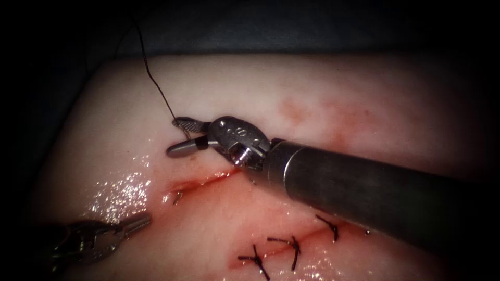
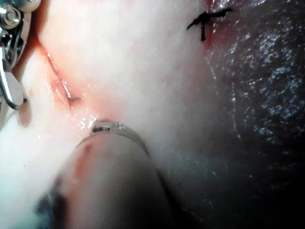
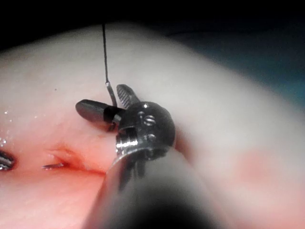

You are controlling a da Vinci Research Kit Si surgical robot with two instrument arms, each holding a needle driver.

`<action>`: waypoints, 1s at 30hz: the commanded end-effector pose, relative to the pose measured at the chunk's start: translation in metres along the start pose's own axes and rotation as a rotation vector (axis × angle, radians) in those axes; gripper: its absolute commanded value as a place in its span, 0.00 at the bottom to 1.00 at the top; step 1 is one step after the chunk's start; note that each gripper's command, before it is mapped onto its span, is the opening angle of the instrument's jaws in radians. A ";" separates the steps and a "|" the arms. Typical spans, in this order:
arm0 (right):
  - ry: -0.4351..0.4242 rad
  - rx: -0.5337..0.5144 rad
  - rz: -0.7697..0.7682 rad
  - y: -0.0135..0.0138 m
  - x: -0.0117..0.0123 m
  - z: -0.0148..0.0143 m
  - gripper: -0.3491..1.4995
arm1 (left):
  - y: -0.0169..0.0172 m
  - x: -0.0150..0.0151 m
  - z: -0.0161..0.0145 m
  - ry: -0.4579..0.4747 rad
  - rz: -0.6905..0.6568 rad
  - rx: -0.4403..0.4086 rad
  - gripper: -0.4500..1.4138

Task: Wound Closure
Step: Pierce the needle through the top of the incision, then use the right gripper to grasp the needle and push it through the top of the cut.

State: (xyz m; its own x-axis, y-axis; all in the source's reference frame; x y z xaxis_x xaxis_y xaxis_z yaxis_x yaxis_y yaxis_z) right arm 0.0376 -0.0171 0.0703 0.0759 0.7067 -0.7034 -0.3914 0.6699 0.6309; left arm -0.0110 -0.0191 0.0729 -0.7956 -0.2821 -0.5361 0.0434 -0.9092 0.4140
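My right tool [image 1: 174, 137]: jaws apart, gripping nothing, above the cut [image 1: 200, 182]. The thread [image 1: 153, 78] ends at its upper jaw. Left tool [image 1: 143, 221]: jaws together, empty, lower left. The needle is in the tissue at the cut's left end. Thread looks limp and slippery, so grab near its end.

It was a surgical training bench rather than a theatre: a pale slab of tissue [image 1: 364, 104] lay under endoscope light against dark surroundings, its cut [image 1: 203, 182] partly closed by knotted black stitches [image 1: 291, 247], with a wristed steel tool [image 1: 182, 138] above it.
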 end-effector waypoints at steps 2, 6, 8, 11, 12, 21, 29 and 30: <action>0.007 -0.031 -0.012 0.0000 0.0009 0.0009 0.67 | -0.0001 0.0002 0.0009 0.001 0.001 0.002 0.00; 0.014 -0.082 -0.007 -0.0003 0.0011 0.0010 0.74 | -0.0001 0.0003 0.0010 0.000 0.000 0.003 0.00; 0.010 -0.105 -0.004 -0.0004 0.0011 0.0010 0.69 | 0.0000 0.0004 0.0010 -0.001 0.000 0.004 0.00; 0.008 -0.126 -0.001 -0.0004 0.0010 0.0010 0.59 | 0.0000 0.0003 0.0010 -0.001 0.001 0.004 0.00; 0.000 -0.134 -0.002 -0.0005 0.0010 0.0009 0.40 | 0.0000 0.0004 0.0010 -0.001 0.001 0.004 0.00; -0.016 -0.018 0.220 -0.0008 0.0005 0.0021 0.00 | -0.0003 0.0004 0.0010 -0.002 -0.001 0.002 0.00; 0.012 0.166 0.445 -0.0014 -0.0003 0.0037 0.00 | -0.0005 0.0004 0.0013 -0.002 -0.005 0.003 0.00; 0.012 0.166 0.445 -0.0014 -0.0003 0.0037 0.00 | -0.0005 0.0004 0.0013 -0.002 -0.005 0.003 0.00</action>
State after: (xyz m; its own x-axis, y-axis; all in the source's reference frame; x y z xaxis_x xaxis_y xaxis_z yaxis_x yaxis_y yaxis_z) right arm 0.0406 -0.0185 0.0710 -0.0764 0.9466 -0.3134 -0.2032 0.2929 0.9343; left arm -0.0114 -0.0186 0.0729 -0.7983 -0.2757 -0.5355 0.0378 -0.9103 0.4123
